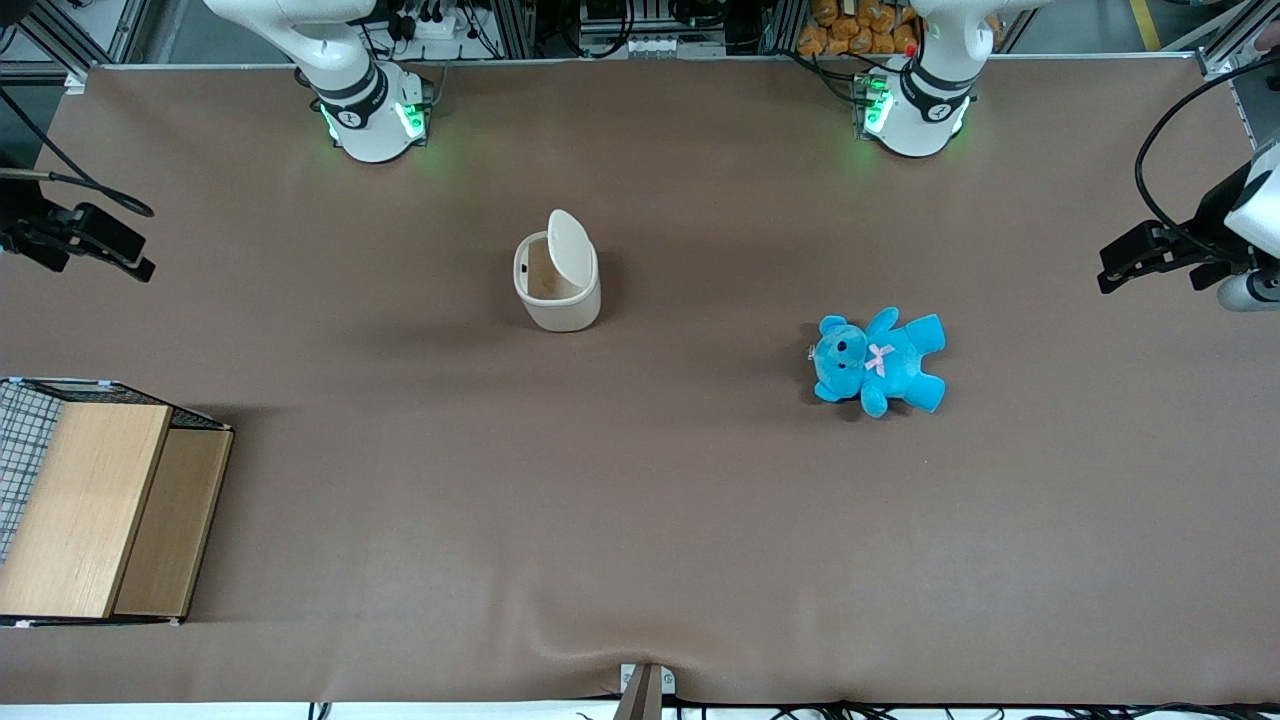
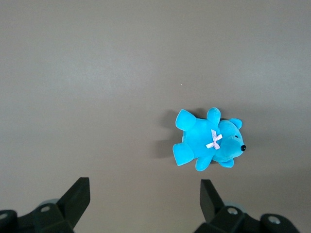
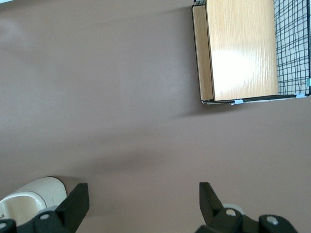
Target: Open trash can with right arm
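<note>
The front view shows the bin (image 1: 557,285) mid-table with its lid (image 1: 568,243) tipped up and the teddy (image 1: 878,360) toward the parked arm's end. The right wrist view adds the wooden-topped box (image 3: 241,50). The gripper (image 3: 141,201) hangs above bare table (image 3: 121,97), its 2 fingers (image 3: 75,204) wide apart, holding nothing.

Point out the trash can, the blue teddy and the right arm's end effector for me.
trash can (image 1: 560,300): front view, on its cream side wall below the raised lid.
blue teddy (image 1: 890,360): front view, on its belly.
end effector (image 3: 141,204): right wrist view, midway between its open fingertips, above the table.
</note>
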`<state>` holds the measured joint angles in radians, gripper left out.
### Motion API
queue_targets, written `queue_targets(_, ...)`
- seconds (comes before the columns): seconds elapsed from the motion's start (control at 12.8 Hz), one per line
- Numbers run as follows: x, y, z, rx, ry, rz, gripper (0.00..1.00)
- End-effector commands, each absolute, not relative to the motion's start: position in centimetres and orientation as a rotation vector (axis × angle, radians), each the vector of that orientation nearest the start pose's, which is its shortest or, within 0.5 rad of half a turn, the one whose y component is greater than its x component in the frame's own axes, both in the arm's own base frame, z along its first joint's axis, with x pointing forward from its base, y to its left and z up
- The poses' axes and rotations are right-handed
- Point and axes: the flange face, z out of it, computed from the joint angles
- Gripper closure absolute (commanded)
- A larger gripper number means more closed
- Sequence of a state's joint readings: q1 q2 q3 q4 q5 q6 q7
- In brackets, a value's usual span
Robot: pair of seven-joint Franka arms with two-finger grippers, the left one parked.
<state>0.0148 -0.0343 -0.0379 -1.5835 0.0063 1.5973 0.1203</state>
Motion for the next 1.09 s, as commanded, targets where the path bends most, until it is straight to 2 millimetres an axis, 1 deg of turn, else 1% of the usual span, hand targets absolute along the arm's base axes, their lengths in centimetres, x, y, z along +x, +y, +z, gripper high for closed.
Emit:
queue_targets(0.0,55.14,-1.62,64.53,-3.147,0.208,-0.078,0.00)
queue_targets(0.16,55.14,-1.72,64.53,-3.148,0.208,-0.078,0.00)
queue_targets(0.39,55.51,-1.52,63.82,-3.139,0.207,-0.061,0.00)
queue_targets(1.02,55.60,-1.61,64.00,-3.147,0.208,-0.073,0.00)
